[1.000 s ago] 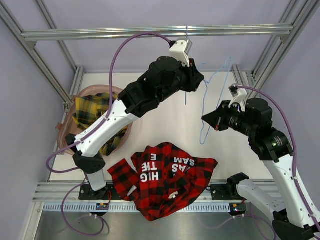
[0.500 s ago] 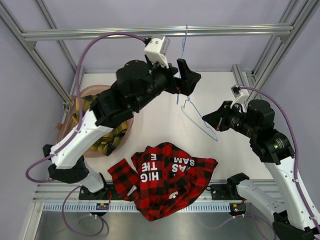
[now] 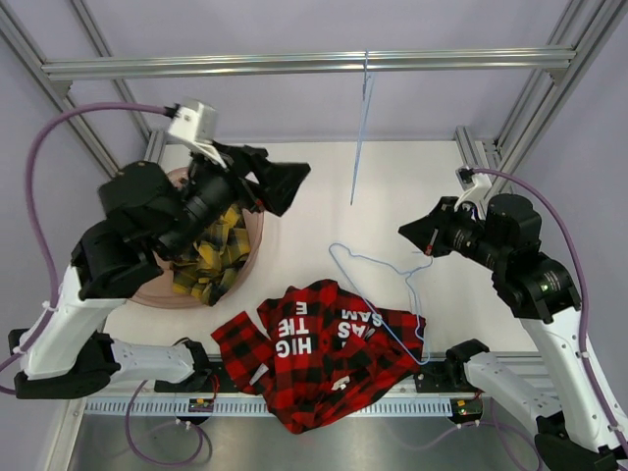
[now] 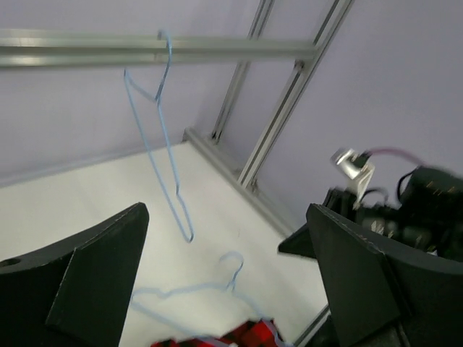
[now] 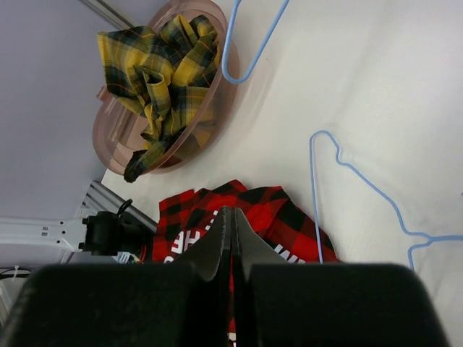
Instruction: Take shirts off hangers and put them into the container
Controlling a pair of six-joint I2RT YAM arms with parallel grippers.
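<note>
Left gripper was spread wide, empty; right gripper pinched together. First hanger was hung on rail, second hanger laid onto red shirt.

right gripper fingers pressed together; red shirt just past tips; yellow shirt in tub far left; 1 hanger right

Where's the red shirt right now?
Top view: the red shirt lies bottom-centre at the table's near edge, right of the container, with a hanger's end over its right side.
</note>
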